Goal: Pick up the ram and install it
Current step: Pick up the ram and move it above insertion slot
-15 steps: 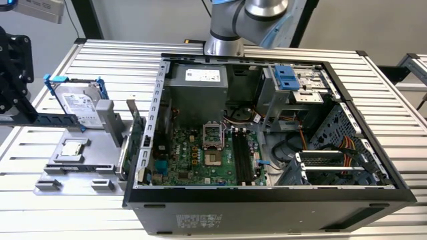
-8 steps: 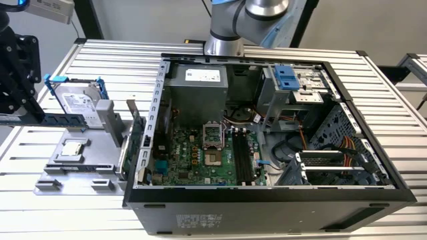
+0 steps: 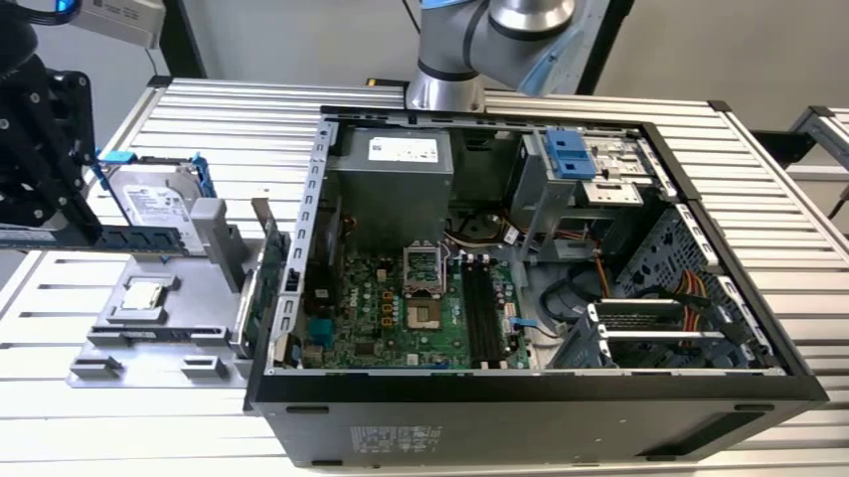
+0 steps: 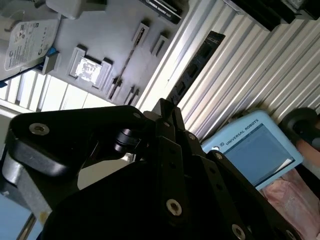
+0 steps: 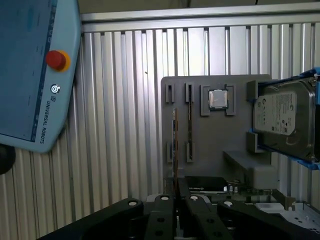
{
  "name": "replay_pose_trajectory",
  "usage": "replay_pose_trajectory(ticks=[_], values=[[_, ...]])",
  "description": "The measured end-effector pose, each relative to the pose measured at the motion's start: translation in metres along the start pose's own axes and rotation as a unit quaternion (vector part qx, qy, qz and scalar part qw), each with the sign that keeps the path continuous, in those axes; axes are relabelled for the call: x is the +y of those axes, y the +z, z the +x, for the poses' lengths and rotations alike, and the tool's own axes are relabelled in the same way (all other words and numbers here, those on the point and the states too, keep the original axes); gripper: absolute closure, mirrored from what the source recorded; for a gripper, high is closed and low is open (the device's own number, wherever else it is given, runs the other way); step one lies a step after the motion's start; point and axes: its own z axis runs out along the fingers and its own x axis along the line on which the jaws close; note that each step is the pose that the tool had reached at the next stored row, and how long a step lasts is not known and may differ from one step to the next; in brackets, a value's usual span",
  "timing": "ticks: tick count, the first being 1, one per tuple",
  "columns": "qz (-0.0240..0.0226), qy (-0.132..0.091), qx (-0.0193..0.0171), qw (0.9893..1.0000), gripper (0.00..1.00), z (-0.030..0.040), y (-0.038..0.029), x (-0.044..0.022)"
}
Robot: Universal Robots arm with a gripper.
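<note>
The open computer case (image 3: 558, 422) lies on its side in the middle of the slatted metal table (image 3: 239, 109), its green board facing up. At the exterior view's left a grey parts plate (image 3: 173, 338) sits just beside the case, with a hard drive (image 3: 157, 199) at its far end and a small square processor (image 3: 143, 294) nearer. The black gripper (image 3: 64, 221) hangs over the left edge of that plate, well apart from the case. Its fingers (image 5: 161, 207) are closed on the ram (image 3: 139, 238), which passes between them in both wrist views. The ram is in the air above the plate, in front of the hard drive and touching neither. The pick-up looks done and the carry to the case is the step in hand; nothing is seated yet. In the exterior view the stick lies roughly level, with its long axis running left to right, its free end pointing right toward the case, and its row of black chips facing the camera. In the first wrist view it shows edge-on as a thin line (image 5: 174, 145). The long black slots (image 3: 480, 316) on the board run near to far, so I judge that seating the ram calls for about a quarter turn, then a straight, square press down.
</note>
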Motion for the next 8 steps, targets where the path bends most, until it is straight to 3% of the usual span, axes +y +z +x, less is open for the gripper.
replay_pose_trajectory(ticks=[8], values=[[0.0, 0.0, 0.0006, 1.0, 1.0, -0.0003, 0.0001, -0.0057]])
